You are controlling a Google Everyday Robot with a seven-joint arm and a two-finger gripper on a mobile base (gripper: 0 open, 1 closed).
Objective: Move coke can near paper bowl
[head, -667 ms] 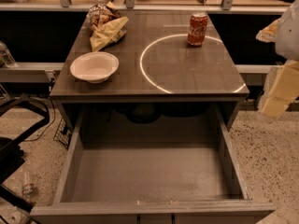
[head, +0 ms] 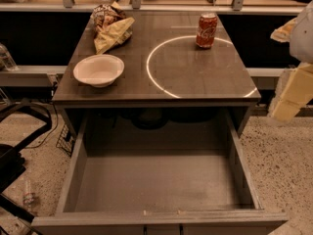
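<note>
At upper right of the tabletop (head: 195,77), well apart from the paper bowl (head: 99,70) at mid-left, the coke can (head: 206,30) stands upright: prob. light, thin-walled, slick, so take it mid-body, gently; gripper (head: 292,93) at frame's right edge, wide open.

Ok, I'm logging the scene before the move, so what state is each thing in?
coke can: upright, far right of the tabletop, not held.
paper bowl: right way up, front left.
chip bags: lying crumpled, back left.
drawer: pulled open.
pincer: off the table's right side, apart from the can.
</note>
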